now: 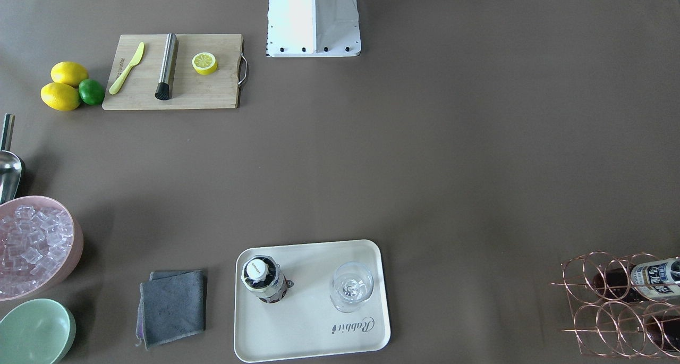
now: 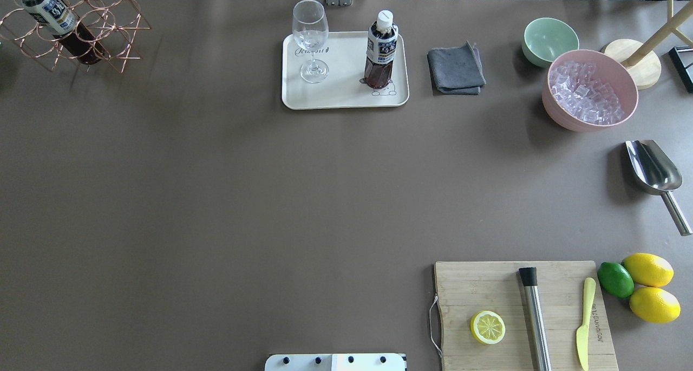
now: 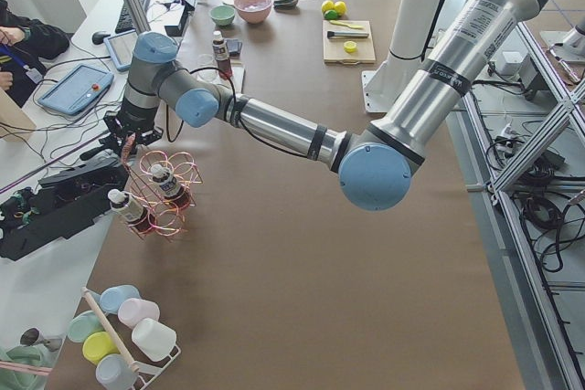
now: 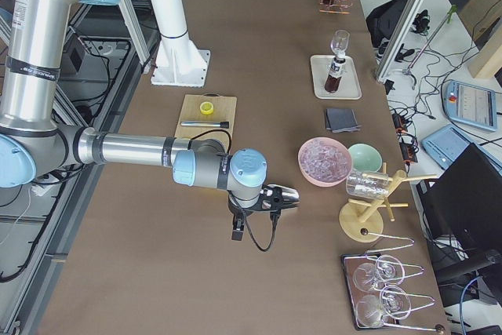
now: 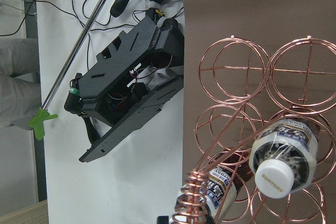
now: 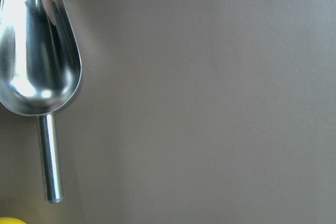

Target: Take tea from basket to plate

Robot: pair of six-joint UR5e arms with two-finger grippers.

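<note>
One tea bottle (image 2: 380, 49) stands upright on the cream plate (image 2: 341, 92), also in the front view (image 1: 263, 279) on the plate (image 1: 308, 327). The copper wire basket (image 2: 108, 32) at the far left corner holds two more tea bottles (image 5: 283, 158) (image 5: 220, 195). My left gripper (image 3: 122, 139) shows only in the left side view, at the basket's (image 3: 160, 194) handle; I cannot tell if it is open or shut. My right gripper (image 4: 237, 231) shows only in the right side view, over the table beside the scoop; its state cannot be told.
A wine glass (image 2: 311, 40) stands on the plate beside the bottle. A grey cloth (image 2: 456, 67), a green bowl (image 2: 549, 39), a pink ice bowl (image 2: 589, 89) and a metal scoop (image 2: 655, 170) lie to the right. A cutting board (image 2: 487, 290) with half lemon, muddler and knife is near right.
</note>
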